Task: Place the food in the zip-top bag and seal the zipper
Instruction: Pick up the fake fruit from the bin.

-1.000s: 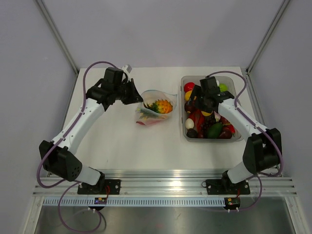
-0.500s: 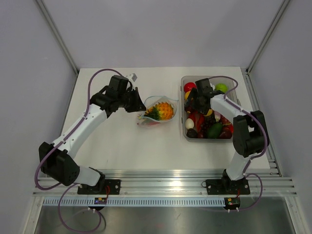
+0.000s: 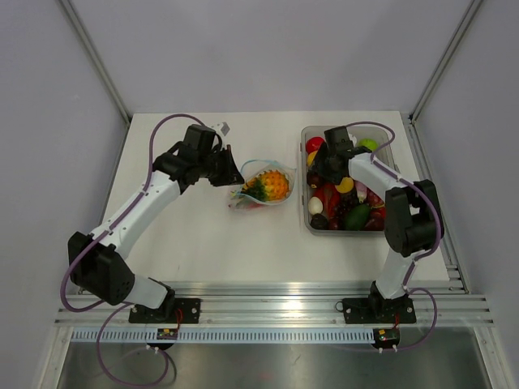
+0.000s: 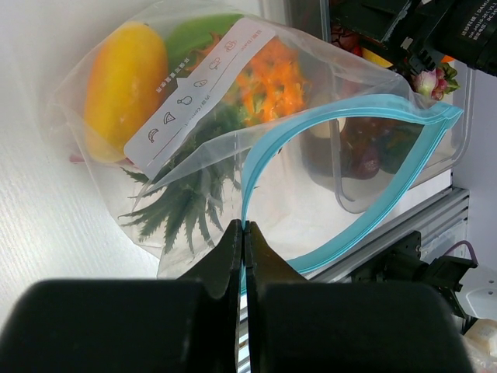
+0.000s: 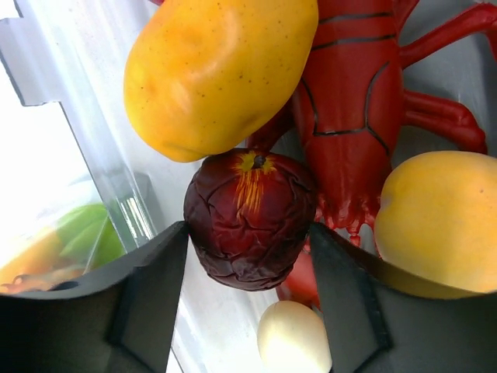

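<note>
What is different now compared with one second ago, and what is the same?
The right gripper moved down over the tub and now straddles a dark red fruit, jaws open. The left gripper carried the zip-top bag slightly to the right. It stays shut on the zipper; the tub did not move.

The red lobster (image 5: 353, 93) runs off at twelve o'clock, its lower end in view to the right of the purple fruit (image 5: 250, 217); the yellow fruit (image 5: 435, 217) at three o'clock is cut off.
</note>
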Controlling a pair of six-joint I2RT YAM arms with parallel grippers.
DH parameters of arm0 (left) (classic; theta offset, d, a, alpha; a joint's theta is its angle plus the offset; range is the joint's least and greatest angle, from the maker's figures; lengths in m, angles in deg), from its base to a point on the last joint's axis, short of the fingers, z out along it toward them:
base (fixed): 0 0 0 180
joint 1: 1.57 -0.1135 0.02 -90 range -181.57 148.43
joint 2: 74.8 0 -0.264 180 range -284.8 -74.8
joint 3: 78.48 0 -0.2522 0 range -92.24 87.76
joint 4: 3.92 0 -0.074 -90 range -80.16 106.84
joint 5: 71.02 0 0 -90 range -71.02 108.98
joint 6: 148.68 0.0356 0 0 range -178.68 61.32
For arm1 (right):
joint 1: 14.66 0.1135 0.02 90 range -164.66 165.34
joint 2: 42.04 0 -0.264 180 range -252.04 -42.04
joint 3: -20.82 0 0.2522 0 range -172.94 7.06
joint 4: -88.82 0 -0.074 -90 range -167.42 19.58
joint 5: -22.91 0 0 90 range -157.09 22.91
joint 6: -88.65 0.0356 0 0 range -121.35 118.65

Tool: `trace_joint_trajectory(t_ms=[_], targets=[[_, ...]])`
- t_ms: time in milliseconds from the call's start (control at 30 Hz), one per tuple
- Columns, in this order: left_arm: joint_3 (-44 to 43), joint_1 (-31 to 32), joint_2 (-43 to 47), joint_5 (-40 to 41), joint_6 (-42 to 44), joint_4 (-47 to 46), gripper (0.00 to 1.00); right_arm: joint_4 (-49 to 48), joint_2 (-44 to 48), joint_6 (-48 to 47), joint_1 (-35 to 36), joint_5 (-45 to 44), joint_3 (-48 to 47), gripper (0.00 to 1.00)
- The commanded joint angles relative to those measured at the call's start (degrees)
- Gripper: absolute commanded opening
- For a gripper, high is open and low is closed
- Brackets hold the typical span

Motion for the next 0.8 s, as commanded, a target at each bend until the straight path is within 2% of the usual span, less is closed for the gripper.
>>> trace_joint_trajectory(t_ms=[0, 33, 67, 200, 267, 500, 767], targets=[[-2.63, 0.46, -0.16, -0.58, -0.11, -2.27, 0.00, -1.92, 0.03, -0.41, -0.47, -1.22, -1.23, 0.65], [-2.72, 0.54, -0.16, -0.58, -0.11, -2.27, 0.00, -2.18, 0.29, -0.50, -0.47, -1.39, -0.96, 0.59], [-2.63, 0.63, -0.25, -0.58, -0.20, -2.36, 0.00, -2.19, 1.25, -0.50, -0.47, -1.57, -0.61, 0.48], [-2.54, 0.81, -0.33, -0.49, -0.29, -2.45, 0.00, -1.92, 4.68, -0.59, -0.38, -2.19, 1.23, 0.28], [-2.80, 0.98, -0.51, -0.49, -0.29, -2.54, 0.00, -1.92, 7.57, -0.50, -0.47, -2.19, 2.90, 0.22], [-4.39, 1.51, -1.56, -0.32, -0.55, -2.54, 0.00, -1.13, 17.33, 0.29, -0.47, -0.43, 8.79, 0.15], [-5.53, 1.78, -2.53, -0.58, -0.20, -2.27, 0.00, 0.36, 31.29, -2.95, -0.30, 2.82, 11.00, 0.14]])
